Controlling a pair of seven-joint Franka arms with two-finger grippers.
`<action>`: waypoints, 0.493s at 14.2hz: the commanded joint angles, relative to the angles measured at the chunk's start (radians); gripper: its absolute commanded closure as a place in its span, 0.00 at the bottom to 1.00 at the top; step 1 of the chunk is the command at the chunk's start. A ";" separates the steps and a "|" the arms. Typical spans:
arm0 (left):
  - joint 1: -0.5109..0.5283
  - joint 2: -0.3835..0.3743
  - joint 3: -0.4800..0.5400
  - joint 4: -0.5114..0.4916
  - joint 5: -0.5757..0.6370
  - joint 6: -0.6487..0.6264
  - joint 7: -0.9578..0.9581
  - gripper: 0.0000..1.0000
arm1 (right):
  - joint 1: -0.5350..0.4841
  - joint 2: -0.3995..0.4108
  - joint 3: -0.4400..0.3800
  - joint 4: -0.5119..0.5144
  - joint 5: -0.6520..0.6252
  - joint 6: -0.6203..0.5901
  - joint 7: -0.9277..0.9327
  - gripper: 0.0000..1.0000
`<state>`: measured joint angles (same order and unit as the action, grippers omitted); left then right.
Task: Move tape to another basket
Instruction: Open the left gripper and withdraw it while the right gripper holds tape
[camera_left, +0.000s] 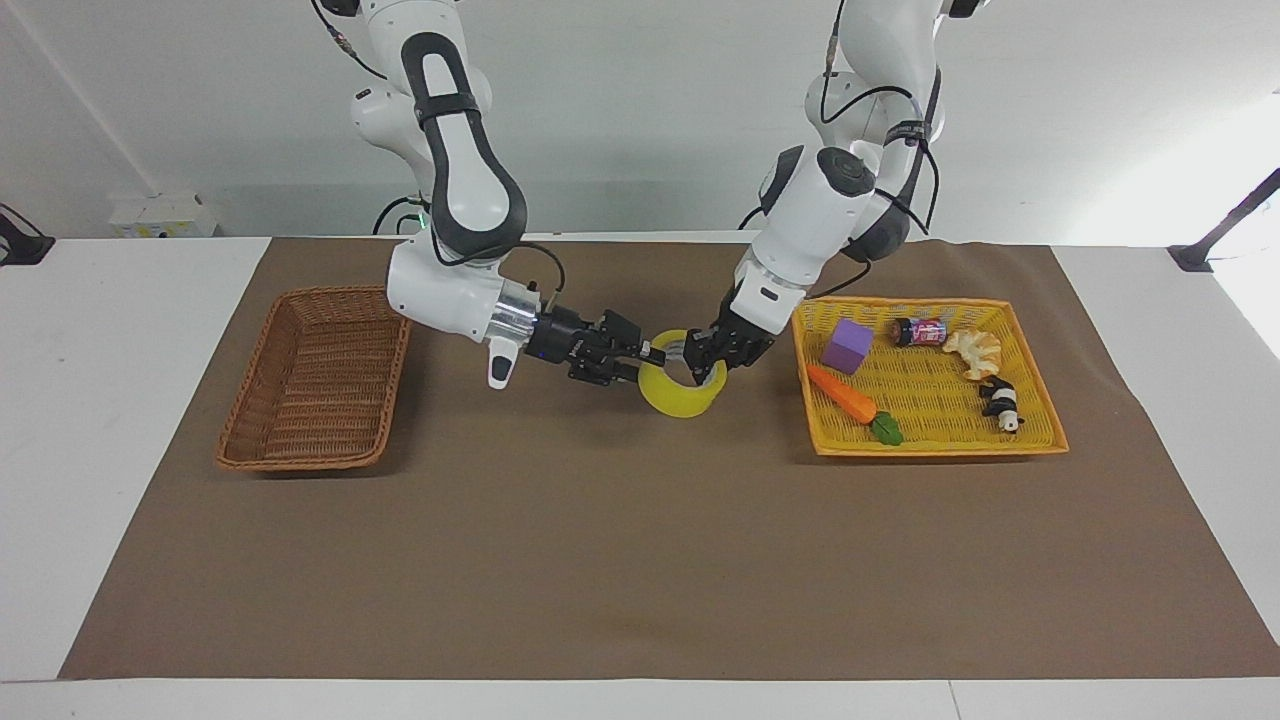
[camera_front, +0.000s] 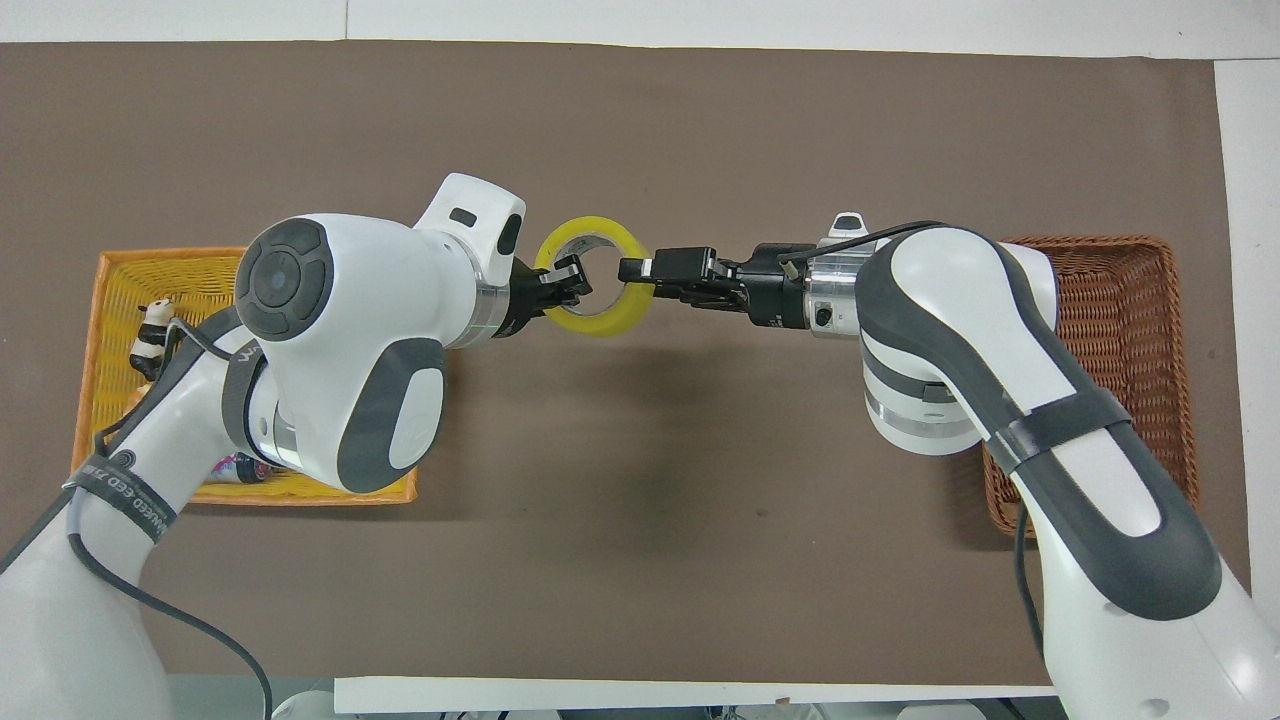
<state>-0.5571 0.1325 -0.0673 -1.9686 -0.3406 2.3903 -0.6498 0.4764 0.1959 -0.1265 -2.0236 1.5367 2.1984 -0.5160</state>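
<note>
The yellow tape (camera_left: 680, 400) hangs tilted in the air over the brown mat, between the two baskets; it also shows in the overhead view (camera_front: 600, 322). My left gripper (camera_left: 700, 362) is shut on the tape's rim, one finger inside the hole, also in the overhead view (camera_front: 570, 285). My right gripper (camera_left: 645, 362) lies level at the tape's rim on the side toward the brown wicker basket (camera_left: 310, 380), touching or almost touching it (camera_front: 640, 280). That basket (camera_front: 1120, 300) is empty, at the right arm's end.
The bright yellow basket (camera_left: 940, 400) at the left arm's end holds a purple cube (camera_left: 848, 345), a carrot (camera_left: 845, 395), a small can (camera_left: 920, 331), a pale pastry-like toy (camera_left: 975, 352) and a panda figure (camera_left: 1000, 403). The brown mat (camera_left: 640, 560) covers the table.
</note>
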 joint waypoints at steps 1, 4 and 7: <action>-0.017 -0.021 0.012 -0.013 -0.012 0.001 0.002 0.97 | 0.004 -0.032 0.001 -0.023 0.020 0.012 -0.001 1.00; -0.017 -0.021 0.014 0.008 -0.009 -0.057 -0.014 0.13 | 0.004 -0.035 0.001 -0.023 0.020 0.011 -0.001 1.00; 0.002 -0.030 0.021 0.115 -0.001 -0.243 -0.014 0.01 | 0.002 -0.035 0.001 -0.023 0.017 0.009 0.002 1.00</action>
<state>-0.5571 0.1252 -0.0634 -1.9226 -0.3408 2.2813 -0.6522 0.4783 0.1932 -0.1266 -2.0246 1.5366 2.1993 -0.5159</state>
